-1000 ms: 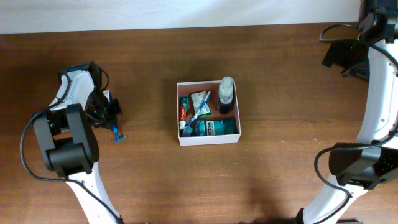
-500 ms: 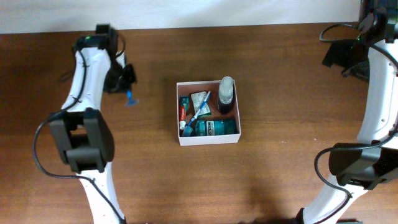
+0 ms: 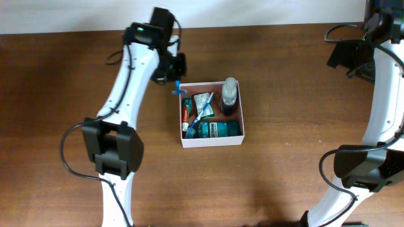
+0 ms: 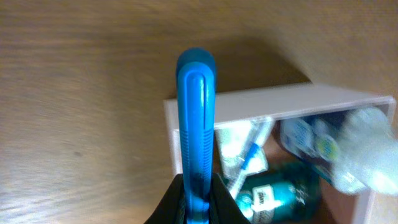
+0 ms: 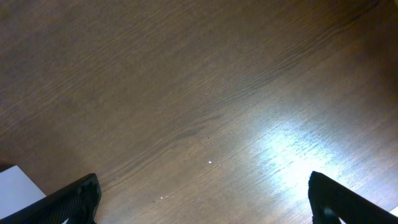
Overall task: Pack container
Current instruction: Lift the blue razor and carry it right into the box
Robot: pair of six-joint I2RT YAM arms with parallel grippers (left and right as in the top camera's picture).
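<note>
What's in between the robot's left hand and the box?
Just the blue razor that the left gripper holds. In the left wrist view its handle sticks out over the container's corner. The overhead view shows nothing else there.

Blue razor at container corner

Soft even light, glare on table rt wrist, left wrist blurry

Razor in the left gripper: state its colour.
Blue. The razor shows best in the left wrist view.
</note>
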